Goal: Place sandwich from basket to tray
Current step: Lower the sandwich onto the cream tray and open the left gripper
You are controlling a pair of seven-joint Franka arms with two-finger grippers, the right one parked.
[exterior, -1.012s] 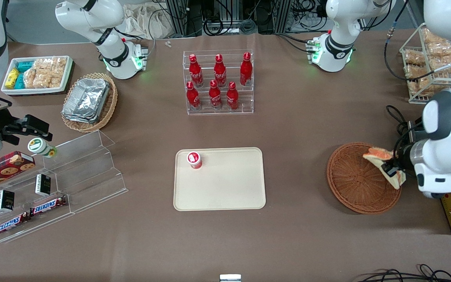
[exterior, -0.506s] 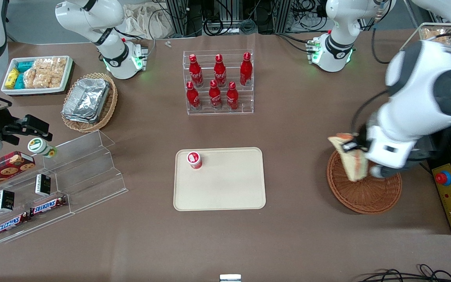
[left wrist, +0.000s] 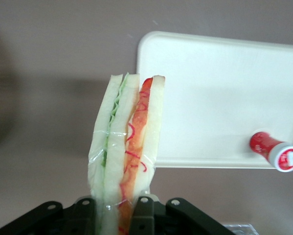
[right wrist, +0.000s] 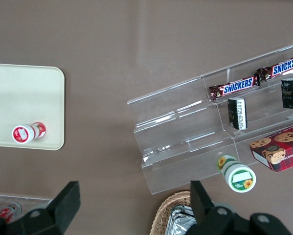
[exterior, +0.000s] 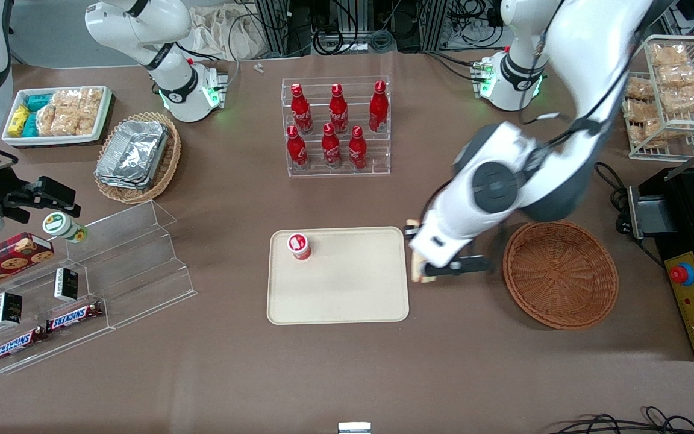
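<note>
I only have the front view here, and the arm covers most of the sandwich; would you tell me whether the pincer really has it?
Observer: Yes. In the left wrist view the pincer is shut on the sandwich, gripping its lower end through clear wrap.
Operator: Thank you. Which way is it held?
Observer: On edge, the cut face toward the wrist camera: pale bread slices with a green layer and an orange-red layer.
Operator: Is it over the tray?
Observer: Not fully. The wrist view shows it at a corner of the tray, mostly over bare table, apart from the small red container lying on the tray.
</note>
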